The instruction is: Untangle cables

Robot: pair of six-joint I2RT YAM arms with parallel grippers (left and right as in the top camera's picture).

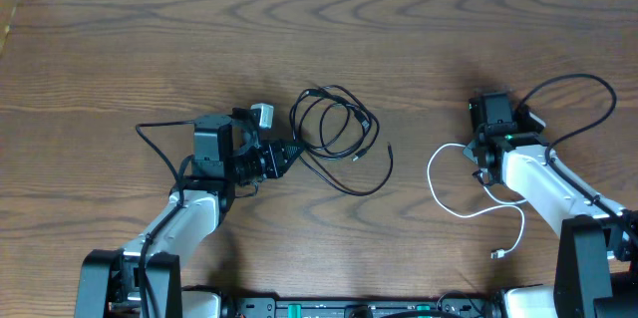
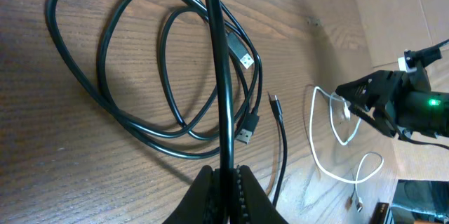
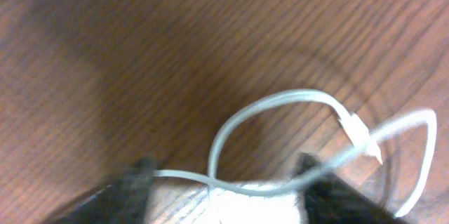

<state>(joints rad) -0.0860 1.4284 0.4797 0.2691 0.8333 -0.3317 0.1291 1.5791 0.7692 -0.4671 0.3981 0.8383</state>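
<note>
We noted left jaws clamped on black cable [image 2: 223, 97], loops lying at middle of bench [image 1: 120, 39]. White cable [image 3: 287, 95] lay right, well apart, between parted right jaws. We judged cables separated; black loops left to straighten.

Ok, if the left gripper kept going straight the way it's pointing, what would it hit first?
The left gripper, shut on the black cable, points straight at that cable's loose coil on the table. It would probably push into those loops first, though depth is hard to judge.
</note>
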